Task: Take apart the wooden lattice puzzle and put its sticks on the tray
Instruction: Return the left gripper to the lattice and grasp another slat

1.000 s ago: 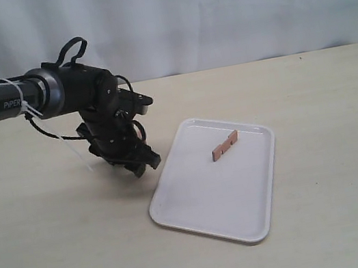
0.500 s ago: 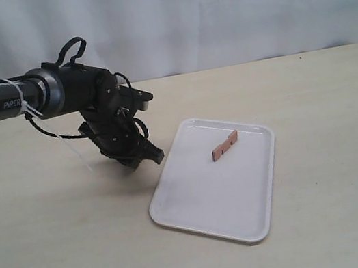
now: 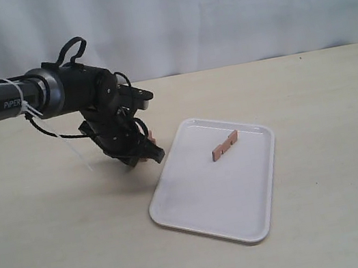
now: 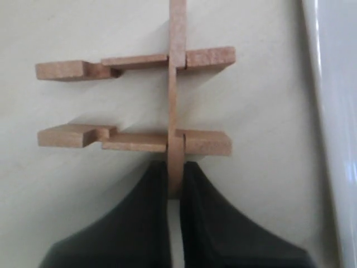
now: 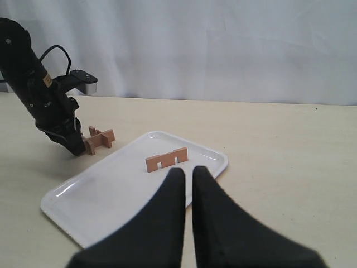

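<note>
The wooden lattice puzzle [image 4: 173,100] rests on the table just left of the tray [image 3: 204,199]. It shows three sticks: one long strip crossing two parallel ones. My left gripper [image 4: 174,167] is shut on the near end of the crossing strip. In the exterior view the left gripper [image 3: 148,155] hides most of the puzzle [image 3: 151,137]. One loose stick [image 3: 225,145] stands on edge on the tray's far part. My right gripper [image 5: 188,172] is shut with nothing in it, hovering at the tray's near side [image 5: 111,195], facing the stick [image 5: 167,159] and the puzzle [image 5: 99,139].
The tray's raised rim [image 4: 334,111] runs close beside the puzzle. A white curtain [image 3: 213,10] backs the beige table [image 3: 61,252]. The left arm [image 3: 13,100] reaches in from the left with loose cables.
The left gripper has shifted a little right and up toward the tray's corner, and a bit of the puzzle now shows beside it. The stick on the tray has not moved.
</note>
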Robot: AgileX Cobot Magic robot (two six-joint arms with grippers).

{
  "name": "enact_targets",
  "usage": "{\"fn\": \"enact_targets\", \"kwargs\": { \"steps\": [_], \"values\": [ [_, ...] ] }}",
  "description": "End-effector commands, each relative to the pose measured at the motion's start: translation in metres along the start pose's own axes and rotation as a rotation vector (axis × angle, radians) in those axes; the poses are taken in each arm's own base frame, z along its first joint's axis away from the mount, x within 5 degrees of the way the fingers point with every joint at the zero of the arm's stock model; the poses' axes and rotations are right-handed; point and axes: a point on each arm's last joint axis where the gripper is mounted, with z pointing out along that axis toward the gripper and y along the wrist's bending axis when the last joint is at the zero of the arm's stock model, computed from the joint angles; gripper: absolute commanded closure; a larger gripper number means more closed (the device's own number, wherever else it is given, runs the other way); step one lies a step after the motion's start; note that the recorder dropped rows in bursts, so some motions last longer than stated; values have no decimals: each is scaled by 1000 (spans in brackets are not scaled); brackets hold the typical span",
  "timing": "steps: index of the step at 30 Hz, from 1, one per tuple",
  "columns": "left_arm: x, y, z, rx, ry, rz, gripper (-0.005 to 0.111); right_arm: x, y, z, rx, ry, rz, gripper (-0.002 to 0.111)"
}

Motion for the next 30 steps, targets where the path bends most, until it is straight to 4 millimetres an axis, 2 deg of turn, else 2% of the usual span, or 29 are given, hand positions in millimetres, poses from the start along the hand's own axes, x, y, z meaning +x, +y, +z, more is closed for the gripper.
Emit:
{"fn": "enact_targets", "kwargs": {
  "steps": [1,18,30],
  "values": [
    [-3,1,-2,-5,-13,-5,102,1,0,0,-2,1,-3,104],
    [-3,2,-5,-17,-5,11,102,1,0,0,-2,1,-3,104],
    [-9,3,-38,-25,-56,11,102,1,0,0,-2,1,-3,104]
  ]
}}
